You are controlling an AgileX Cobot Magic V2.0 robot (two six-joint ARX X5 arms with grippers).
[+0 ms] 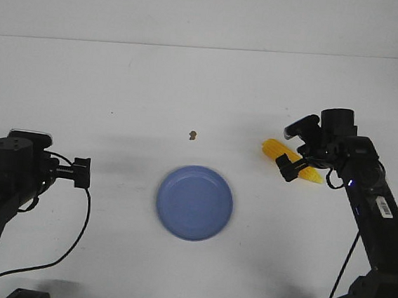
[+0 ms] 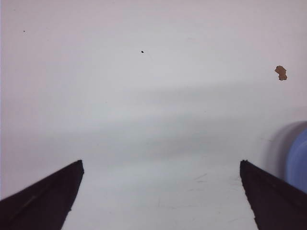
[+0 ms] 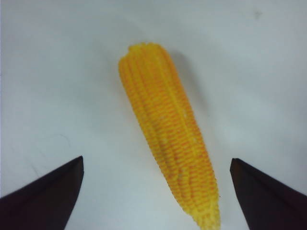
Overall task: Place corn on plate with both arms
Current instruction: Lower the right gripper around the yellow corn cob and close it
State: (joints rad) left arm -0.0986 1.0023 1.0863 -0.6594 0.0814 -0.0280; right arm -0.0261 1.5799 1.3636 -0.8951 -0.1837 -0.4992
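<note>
Right gripper (image 3: 156, 191) spread astride corn (image 3: 168, 139); arm label seemingly a barcode (image 1: 384, 207).

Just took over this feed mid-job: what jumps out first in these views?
The bright yellow corn lies on the white table at the right, with the open right gripper poised over it. The blue plate sits empty at centre, and the left gripper is open over bare table.

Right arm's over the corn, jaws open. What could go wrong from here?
1. The bumpy, tapered yellow corn cob lies at an angle between the right gripper's open jaws, which sit near its narrow end; closing there may squeeze it out or roll it.
2. The round periwinkle-blue plate sits apart from the corn, so a weak hold could drop it on the white table during the carry.
</note>
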